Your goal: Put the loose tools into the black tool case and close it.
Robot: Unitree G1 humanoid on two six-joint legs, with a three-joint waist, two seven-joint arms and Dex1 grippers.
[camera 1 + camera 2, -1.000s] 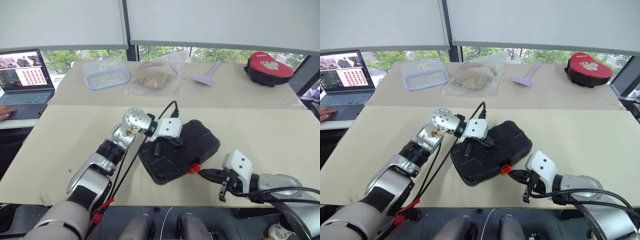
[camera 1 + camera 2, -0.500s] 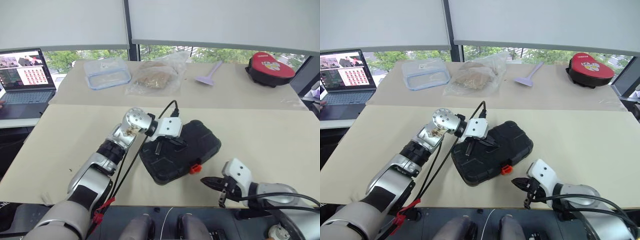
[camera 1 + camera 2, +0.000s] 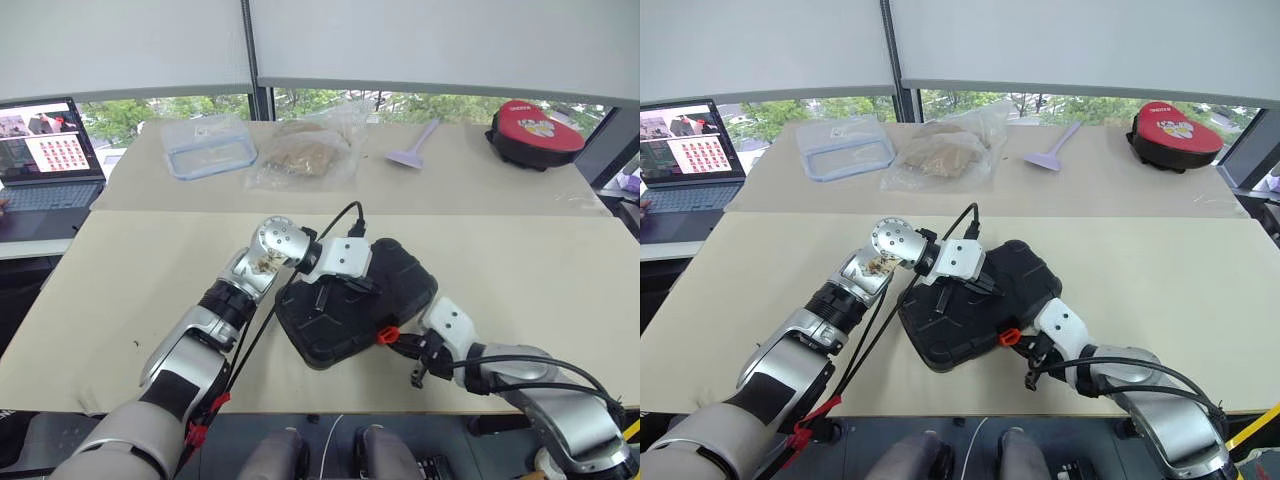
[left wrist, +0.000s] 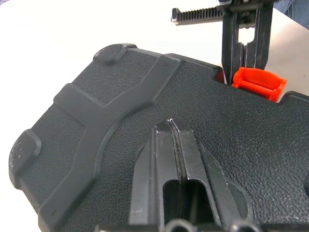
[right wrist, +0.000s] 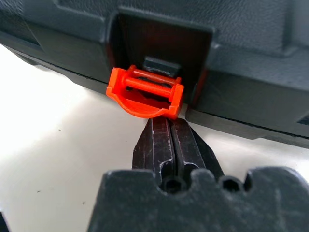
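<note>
With lid down, the black tool case (image 3: 355, 312) lies mid-table; left gripper (image 4: 176, 133), clenched empty, pins the lid so right gripper (image 5: 166, 126), also clenched empty, can flip the orange latch (image 5: 145, 92).

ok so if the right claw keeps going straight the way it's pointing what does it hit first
Most likely the orange latch on the front edge of the black tool case. The shut right claw points straight at it, its tips right under the latch, touching or nearly so.
</note>
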